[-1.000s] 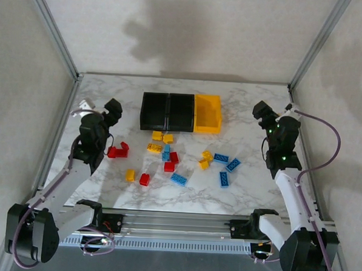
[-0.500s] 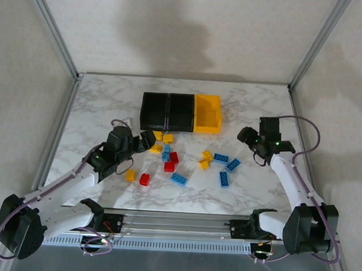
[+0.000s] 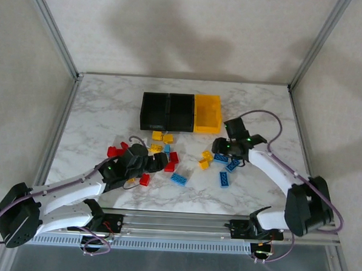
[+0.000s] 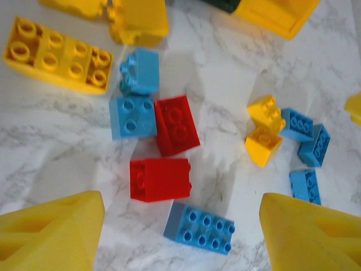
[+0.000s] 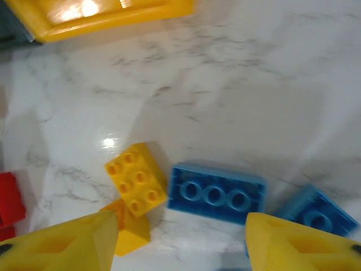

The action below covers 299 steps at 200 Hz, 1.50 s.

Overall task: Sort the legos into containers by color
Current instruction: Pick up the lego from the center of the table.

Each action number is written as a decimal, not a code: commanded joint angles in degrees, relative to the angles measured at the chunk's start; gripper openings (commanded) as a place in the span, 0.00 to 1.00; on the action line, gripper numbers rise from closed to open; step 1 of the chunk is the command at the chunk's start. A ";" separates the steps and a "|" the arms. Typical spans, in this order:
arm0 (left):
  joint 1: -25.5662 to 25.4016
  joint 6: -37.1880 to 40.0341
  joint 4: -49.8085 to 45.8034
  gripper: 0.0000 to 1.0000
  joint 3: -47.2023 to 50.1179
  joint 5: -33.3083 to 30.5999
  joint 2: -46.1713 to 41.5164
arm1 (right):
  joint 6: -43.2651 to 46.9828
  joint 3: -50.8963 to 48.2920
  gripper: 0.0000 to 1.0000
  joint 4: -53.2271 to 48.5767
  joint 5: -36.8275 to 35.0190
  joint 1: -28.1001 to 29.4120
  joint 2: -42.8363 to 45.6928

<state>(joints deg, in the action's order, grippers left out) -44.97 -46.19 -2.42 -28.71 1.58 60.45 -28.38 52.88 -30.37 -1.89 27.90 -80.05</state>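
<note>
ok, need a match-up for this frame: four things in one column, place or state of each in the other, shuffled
1. yellow bin
2. left gripper
3. right gripper
4. stray red bricks

A. open over a yellow brick next to a blue brick
B. right end of the bin row
C. on the marble, left of the main pile
D. open over a red brick and a blue eight-stud brick

Pairs: 1-B, 2-D, 3-A, 4-C

A lab test cell: marble-pattern table (image 3: 109,107), aluminium frame (image 3: 53,28), plain walls (image 3: 193,27).
</note>
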 commanded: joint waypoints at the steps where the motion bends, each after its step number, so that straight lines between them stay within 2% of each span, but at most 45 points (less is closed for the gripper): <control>1: -2.09 -2.79 0.92 0.73 0.91 -2.21 -0.73 | 6.78 4.97 0.60 -0.01 -1.69 3.10 -5.86; 49: -3.35 -3.75 -0.82 0.74 1.64 -3.96 -2.85 | 12.52 11.55 0.64 -1.91 -3.60 6.13 -16.25; 79: -3.46 -3.78 -0.92 0.74 1.90 -4.52 -3.14 | 13.89 14.40 0.61 -3.16 -4.17 7.65 -20.96; 103: -3.46 -3.99 -0.96 0.74 2.32 -4.75 -3.14 | 13.64 15.65 0.61 -4.80 -6.09 8.48 -22.90; 154: -3.50 -4.33 -0.75 0.75 3.35 -5.01 -3.36 | 13.79 15.17 0.59 -4.90 -4.95 9.00 -24.93; 183: -3.47 -4.77 -0.67 0.75 3.75 -5.51 -3.75 | 13.89 15.10 0.51 -4.65 -4.62 9.36 -25.71; 228: -3.54 -5.20 -0.66 0.74 3.96 -5.96 -3.88 | 14.31 16.79 0.32 -4.19 -5.12 9.47 -26.32; 299: -3.54 -4.39 -0.37 0.75 0.74 -7.03 -4.27 | 14.45 26.83 0.29 -6.15 -9.79 9.29 -23.92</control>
<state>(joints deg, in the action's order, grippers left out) -47.92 -51.07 -2.83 -25.17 -3.70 56.60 -14.28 74.59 -34.74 -8.64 36.80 -105.45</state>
